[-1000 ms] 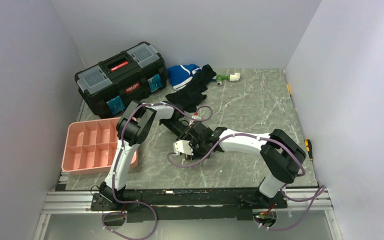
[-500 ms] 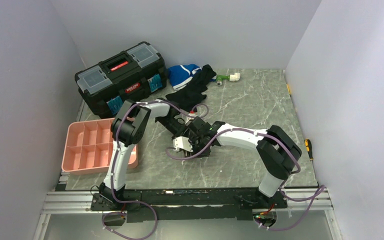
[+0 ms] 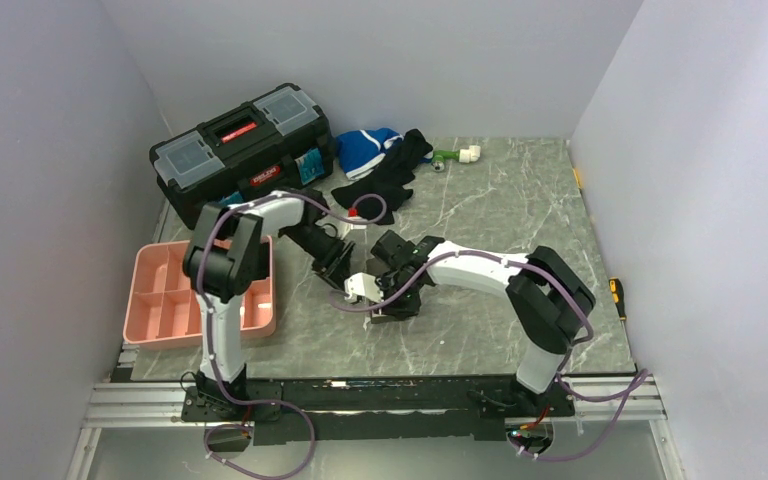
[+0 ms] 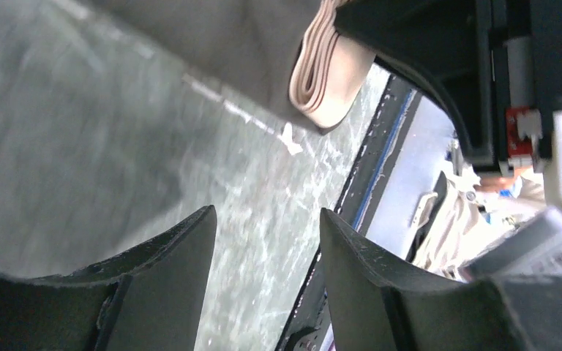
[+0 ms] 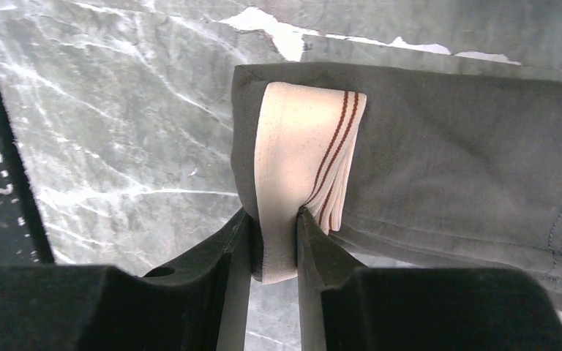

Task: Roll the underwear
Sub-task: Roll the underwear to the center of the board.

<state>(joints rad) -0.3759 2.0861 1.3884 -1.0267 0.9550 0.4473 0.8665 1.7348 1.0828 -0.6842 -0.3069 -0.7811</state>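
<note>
The underwear is rolled dark grey-brown fabric lying on the marble table, with its beige waistband folded at the front end. My right gripper is shut on that waistband, which is pinched between both fingers. In the left wrist view the roll and its waistband edge lie beyond my left gripper. That gripper is open and empty above the bare table. From above, the left gripper sits just left of the right gripper, and the arms hide most of the underwear.
A black toolbox stands at the back left and a pink compartment tray at the left. A blue-and-white garment, a black garment and a green-white object lie at the back.
My left gripper has opened, let go of the underwear and drawn back to the left, its elbow swinging left. The right gripper keeps its hold and has barely moved.
</note>
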